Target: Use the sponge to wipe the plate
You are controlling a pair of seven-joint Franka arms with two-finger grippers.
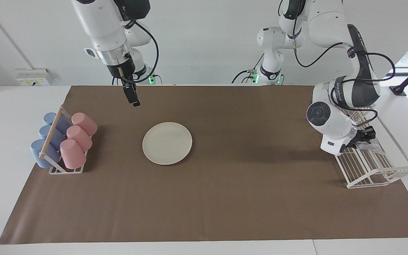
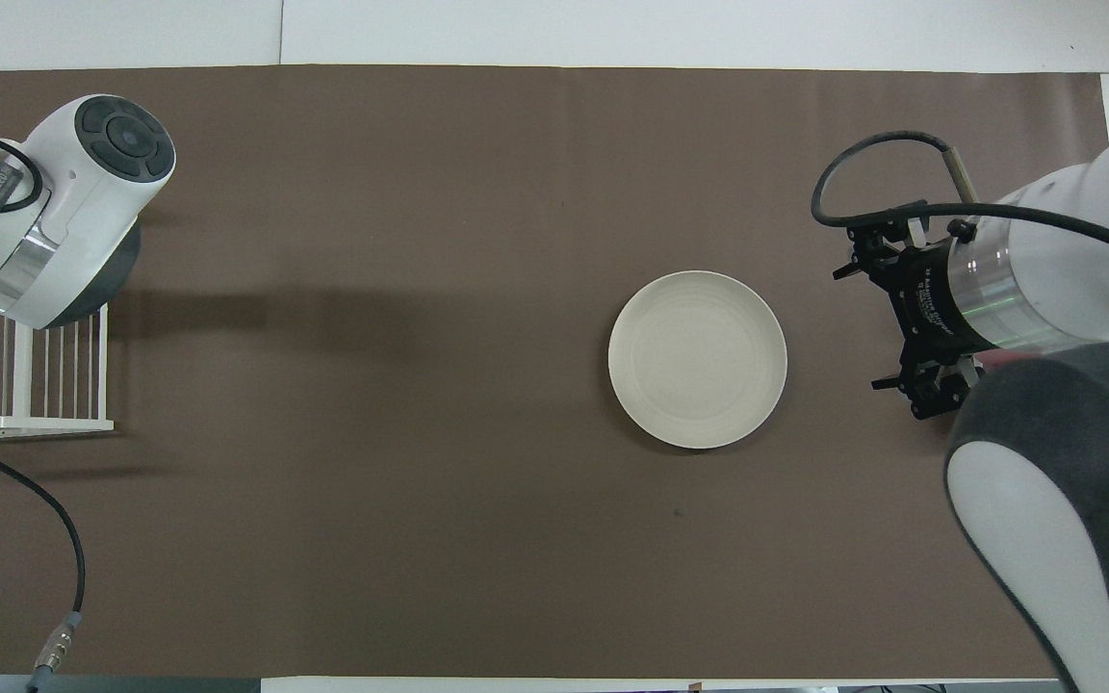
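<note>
two pincers were in view. the left pincer was down at the sponge in the white rack at the left arm's end of the worktop; i could not tell if it was shut. the right pincer hung apart over the mat, near the plate. the sponge looked soft, light and crinkly, so a pinch in its middle should do. it had no clear long side. the plate lay flat, face up.
</note>
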